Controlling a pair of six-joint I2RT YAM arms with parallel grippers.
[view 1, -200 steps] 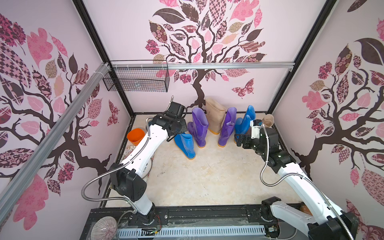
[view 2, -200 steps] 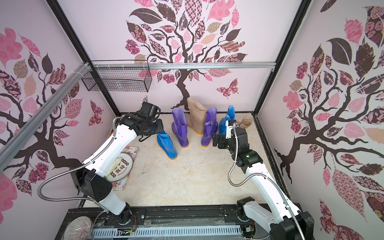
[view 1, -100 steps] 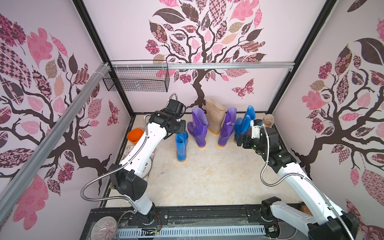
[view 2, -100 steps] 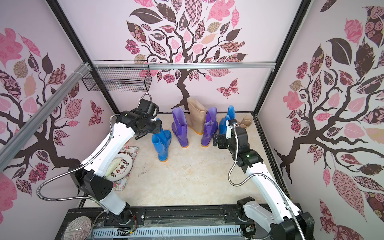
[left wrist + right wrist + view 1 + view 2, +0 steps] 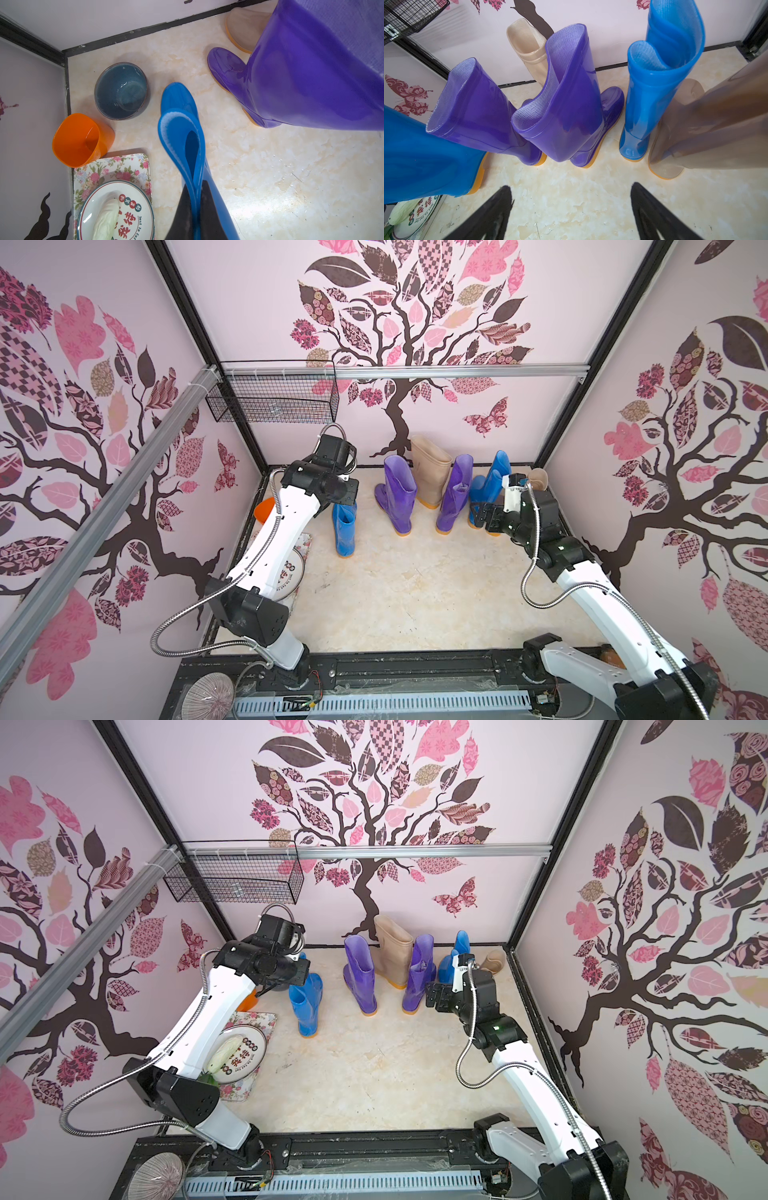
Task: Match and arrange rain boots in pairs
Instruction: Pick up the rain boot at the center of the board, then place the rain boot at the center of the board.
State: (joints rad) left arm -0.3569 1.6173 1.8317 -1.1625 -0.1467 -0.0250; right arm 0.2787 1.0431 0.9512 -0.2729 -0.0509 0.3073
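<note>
The left arm (image 5: 274, 547) rises from the front rail, folds at the elbow and reaches toward the back left corner, with its wrist turned down over the blue boot (image 5: 345, 531). The right arm (image 5: 582, 585) stretches from the front right toward the back. Its forearm slopes low and its wrist is aimed at the row of boots.

The blue boot stands upright, its long axis vertical and its orange sole down at the floor (image 5: 415, 593). It stands left of the row and apart from it. Its toe points to the back wall, near the grey-blue bowl (image 5: 121, 91) and the orange cup (image 5: 79, 139).

In the row, the left purple boot (image 5: 399, 493) and the right purple boot (image 5: 457, 493) stand upright side by side, heels toward the front. A beige boot (image 5: 430, 468) stands behind them at the back wall. The second blue boot (image 5: 494, 485) stands right of the purple pair, with the second beige boot (image 5: 695, 124) just beside it at the right wall.

The left gripper (image 5: 195, 185) is pressed together, its dark fingers (image 5: 209, 207) pinching the top rim of the blue boot's shaft, which is squeezed to a narrow slit. The right gripper (image 5: 571, 186) is spread wide with nothing between the jaws. Its tips hang over bare floor in front of the right purple boot and the second blue boot, touching neither.
</note>
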